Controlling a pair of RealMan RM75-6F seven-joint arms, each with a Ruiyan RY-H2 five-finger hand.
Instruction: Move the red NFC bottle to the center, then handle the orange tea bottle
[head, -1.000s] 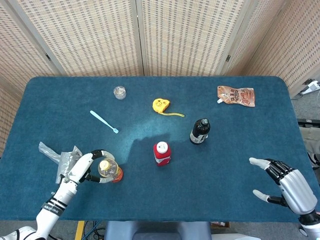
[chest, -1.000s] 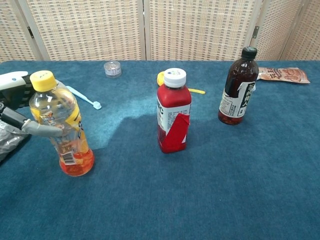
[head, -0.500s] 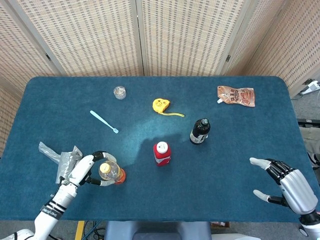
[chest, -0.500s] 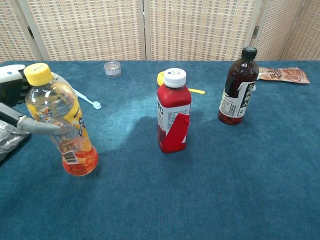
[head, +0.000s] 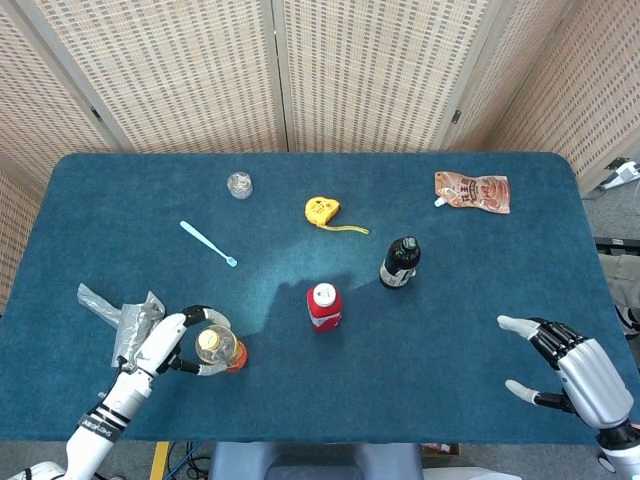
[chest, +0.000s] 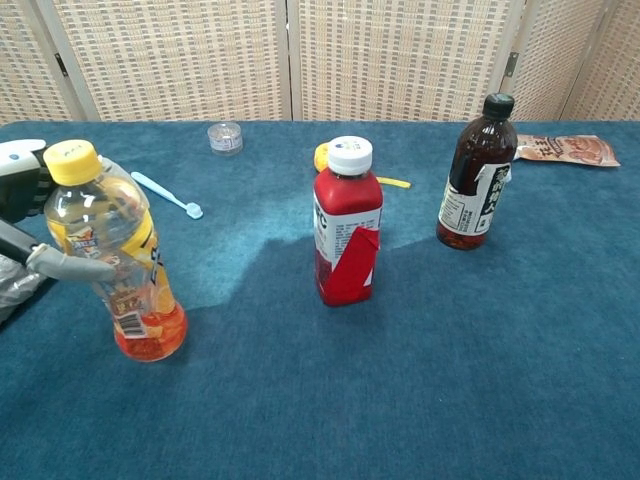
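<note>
- The left hand (head: 165, 340) sits at the near-left of the counter (head: 120, 190), its fingers (chest: 70, 264) wrapped around the tea bottle (chest: 112, 262), gripping it about the middle.
- The tea bottle, with its yellow cap and a little orange liquid low down, leans slightly in the chest view; whether its base touches the counter or hangs just above it cannot be told.
- Just left of that hand lies a crumpled grey wrapper (head: 118, 312).
- The red bottle (head: 323, 307) stands upright near the middle of the counter, free of both hands, so the first step looks done.
- The step in hand appears to be the second: handling the tea bottle.
- A dark bottle (head: 399, 262) stands a little right of and behind the red one.
- The right hand (head: 575, 370) hangs at the near-right edge, fingers spread and empty, well apart from every bottle.
- The next move likely calls for a firm hold, keeping the tea bottle upright and giving the red bottle a wide berth, since a tilted bottle could slip or knock it over.
</note>
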